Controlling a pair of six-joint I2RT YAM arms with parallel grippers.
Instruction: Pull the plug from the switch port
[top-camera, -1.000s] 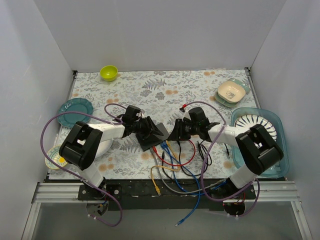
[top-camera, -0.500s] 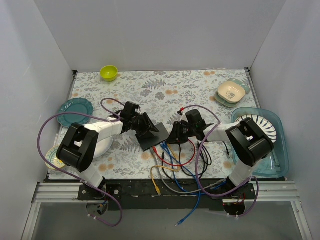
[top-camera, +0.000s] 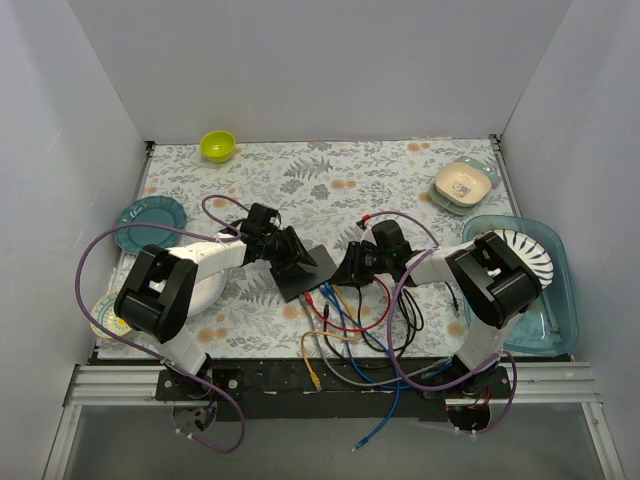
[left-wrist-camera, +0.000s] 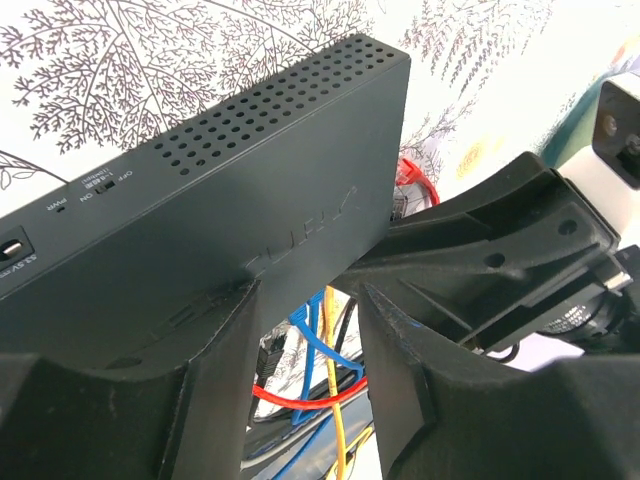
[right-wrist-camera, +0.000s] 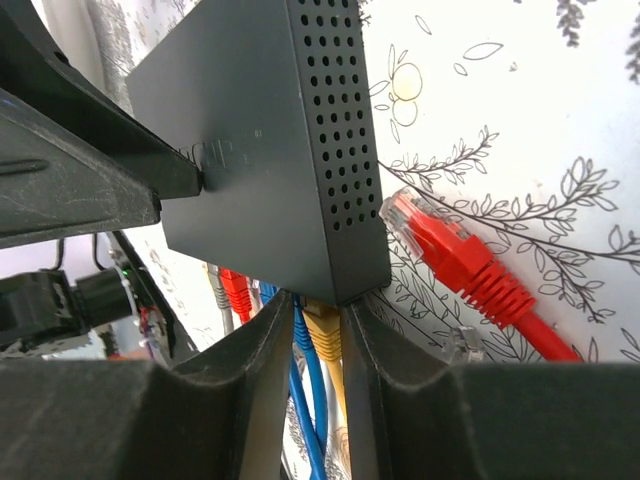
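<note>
The switch (top-camera: 308, 268) is a flat black box, tilted up on the flowered cloth, and it shows in the left wrist view (left-wrist-camera: 230, 200) and the right wrist view (right-wrist-camera: 260, 150). My left gripper (top-camera: 293, 255) holds its spread fingertips (left-wrist-camera: 215, 330) at the switch's edge, with only cables showing between them. My right gripper (top-camera: 343, 270) reaches under the port edge. Its fingers (right-wrist-camera: 395, 370) stand narrowly around a yellow plug (right-wrist-camera: 322, 340) seated in the corner port, with a blue cable (right-wrist-camera: 300, 345) beside it. A loose red plug (right-wrist-camera: 440, 245) lies on the cloth to the right.
A tangle of red, blue, yellow and grey cables (top-camera: 350, 330) runs from the switch to the near edge. A green bowl (top-camera: 217, 145) sits far left, a teal plate (top-camera: 152, 220) at left, beige dishes (top-camera: 463, 183) far right and a teal tray (top-camera: 555, 320) at right.
My right gripper has moved left, up to the switch's port edge. My left gripper has stayed at the switch, shifting only slightly.
</note>
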